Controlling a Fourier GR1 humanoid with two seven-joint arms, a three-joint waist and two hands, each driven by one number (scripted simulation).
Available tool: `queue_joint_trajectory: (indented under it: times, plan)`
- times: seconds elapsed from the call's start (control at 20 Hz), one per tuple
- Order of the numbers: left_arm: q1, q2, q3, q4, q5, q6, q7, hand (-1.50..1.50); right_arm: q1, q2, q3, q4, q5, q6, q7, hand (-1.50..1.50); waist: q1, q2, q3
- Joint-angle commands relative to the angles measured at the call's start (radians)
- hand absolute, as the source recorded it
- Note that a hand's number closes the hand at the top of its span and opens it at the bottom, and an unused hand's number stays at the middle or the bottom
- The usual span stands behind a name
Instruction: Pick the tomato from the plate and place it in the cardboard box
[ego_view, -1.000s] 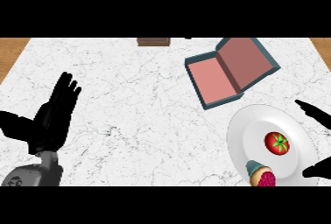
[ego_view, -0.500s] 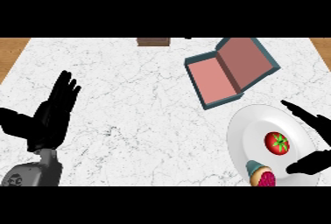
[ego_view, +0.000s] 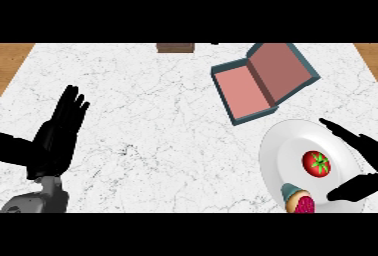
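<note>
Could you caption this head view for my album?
Open black right hand brackets a red tomato on a white round plate.

The right robot hand has edged further over the plate, closing toward the tomato.

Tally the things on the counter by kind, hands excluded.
plate: 1
tomato: 1
pink snack on the plate: 1
cardboard box, open: 1
brown block at the far edge: 1
Total: 5
</note>
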Motion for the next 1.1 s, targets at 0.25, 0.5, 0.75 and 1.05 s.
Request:
queue_joint_trajectory:
  times: [0.25, 0.5, 0.75, 1.05]
  plan:
    - [-0.035, -0.006, 0.020, -0.039, -0.009, -0.013, 0.086, 0.00, -0.029, 0.034, 0.008, 0.057, 0.055, -0.004, -0.021, -1.50, 0.000, 0.000, 0.000]
    - [-0.025, -0.039, 0.024, 0.048, -0.038, -0.009, -0.008, 0.00, -0.032, 0.061, 0.056, 0.136, 0.147, -0.094, -0.123, -1.50, 0.001, 0.001, 0.000]
    - [-0.050, 0.007, 0.087, 0.060, 0.003, -0.062, 0.008, 0.00, 0.038, 0.042, -0.006, 0.014, 0.093, -0.034, -0.089, -1.50, -0.004, 0.000, 0.000]
    - [-0.017, -0.008, 0.046, -0.074, -0.031, -0.029, 0.086, 0.00, 0.010, 0.011, 0.055, 0.098, 0.215, -0.144, -0.268, 1.50, 0.000, 0.000, 0.000]
